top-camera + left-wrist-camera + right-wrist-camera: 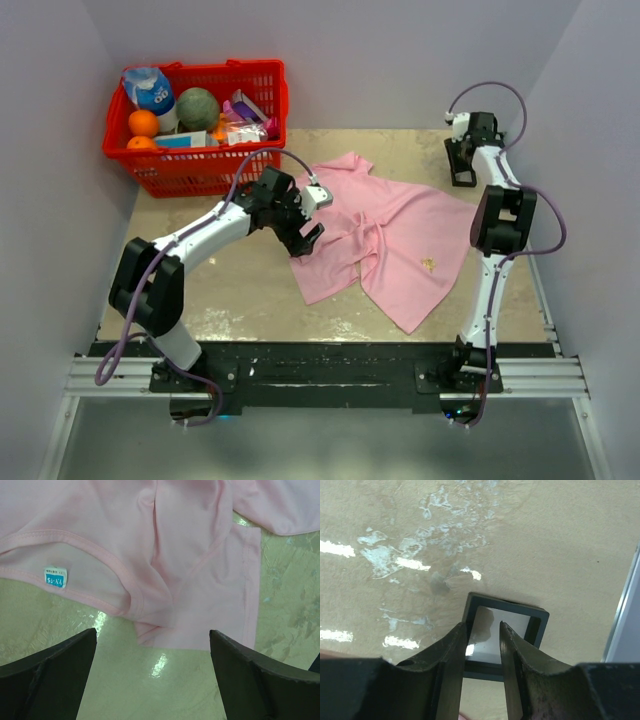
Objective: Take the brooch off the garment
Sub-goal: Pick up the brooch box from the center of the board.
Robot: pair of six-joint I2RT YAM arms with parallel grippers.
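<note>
Only the top view shows the brooch (428,264), on the garment (400,225) toward the worktop's (250,300) right edge. Left jaws spread wide near the collar tag (55,577); right jaws slightly parted, empty, at the far-right corner.

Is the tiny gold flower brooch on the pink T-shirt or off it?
On: the tiny gold brooch sits on the pink T-shirt cloth, top view.

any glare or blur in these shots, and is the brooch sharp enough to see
Top external: even, soft light, but the brooch is only a pale speck on the garment. Left wrist: sharp on the cloth, with white glare on the table below the hem. Right wrist: glare streaks on the table at left, and the near fingers look dark and soft.
</note>
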